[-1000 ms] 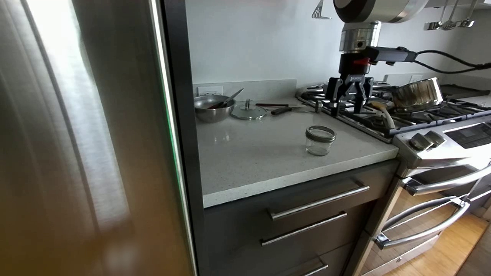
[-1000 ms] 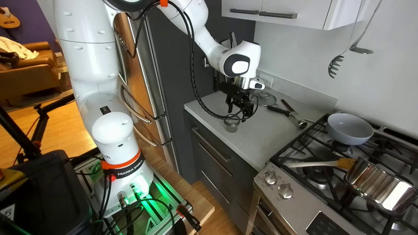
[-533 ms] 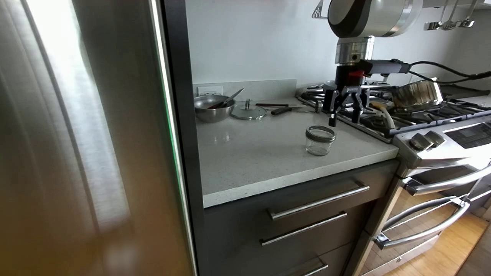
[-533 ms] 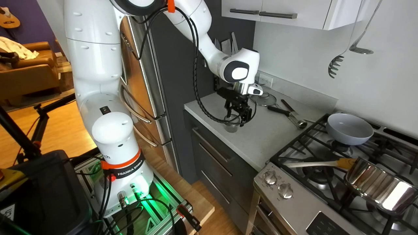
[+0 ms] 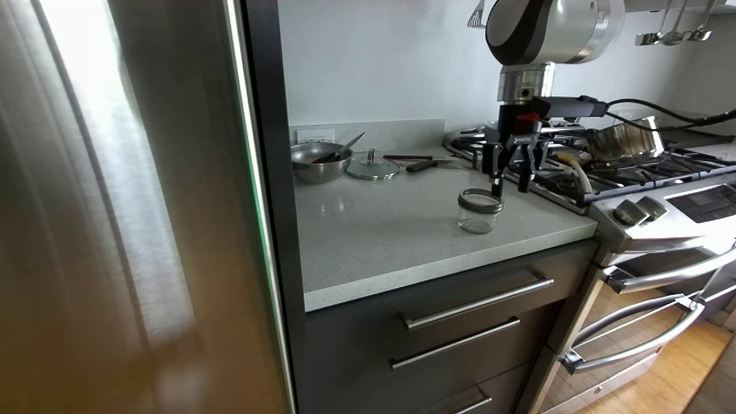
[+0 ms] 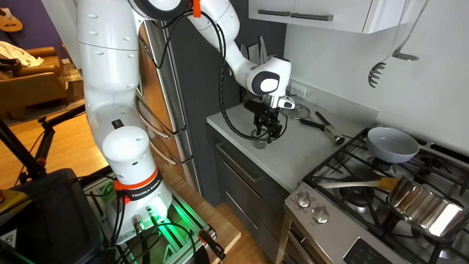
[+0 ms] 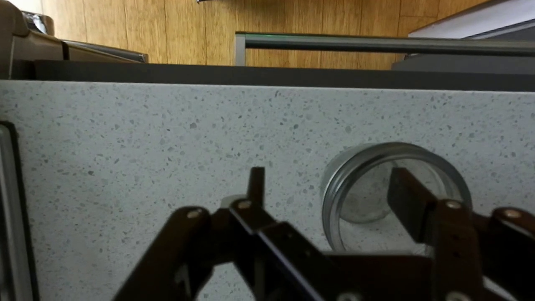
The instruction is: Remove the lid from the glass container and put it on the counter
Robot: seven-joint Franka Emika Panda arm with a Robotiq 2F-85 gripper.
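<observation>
"While the round dark metal-rimmed lid (image 5: 480,209) is seen seated on the short clear glass jar (image 5: 476,223), which step can be named?"

"The approach, it is judged; no grip is taken yet. The black two-fingered hand (image 5: 510,188) is held above the pale grey-white stone surface (image 5: 385,230), its fingers (image 7: 407,198) spread and nothing clasped. The jar is stood upright near the front edge."

"And what is called for next?"

"A sideways shift, it is judged: in the wrist view one finger is seen across the lid's ring, the other well to one side. The lid should be centred between them before the hand is lowered and closed. Whether the rim is touched cannot be told."

"How are the things counted?"

"One jar, one lid and one hand are counted. Farther back, one brushed steel bowl (image 5: 316,173) and one clear glass pan lid (image 5: 372,168) are found. On the steel gas stove (image 6: 339,231), one tilted shiny pot (image 6: 428,211) and one pale grey bowl-shaped vessel (image 6: 392,145) are set. On the dark drawers (image 5: 356,345), three steel bar handles (image 5: 480,304) are shown."
</observation>
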